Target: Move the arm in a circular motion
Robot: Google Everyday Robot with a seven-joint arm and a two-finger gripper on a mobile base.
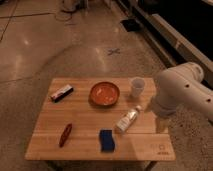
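A pale wooden table (85,116) with a smooth, planked top stands on a polished, speckled stone floor (45,45) that catches soft glints of light. Far back lies a dark tangle of cables (70,7).

At the table's left rear lies a flat rectangular packet (61,93), dark with a white end, set at a slant. Nearer the front left is a slim red object (66,134), long and narrow; what it is cannot be told.

In the middle of the rear half sits a round, shallow orange bowl (105,93) with a glossy inside. On the floor beyond it is a small blue cross mark (114,51). Toward the front edge lies a blue sponge (106,140), a soft-cornered block.

Right of centre a clear plastic bottle (128,120) lies on its side, pointing diagonally away from the sponge. Behind it, just beside the bowl, a translucent white cup (137,87) stands upright.

The arm (187,92) enters from the right edge: thick, smooth white tubes with a rounded joint dotted with small dark screws, hanging over the table's right end, near the bottle and cup. Below that joint the gripper (161,125) hangs by the table's right edge, just beside the bottle; it is too blurred to tell whether it is open or closed, and nothing shows in its grasp. A dark raised ledge (170,35) runs along the room's right side.
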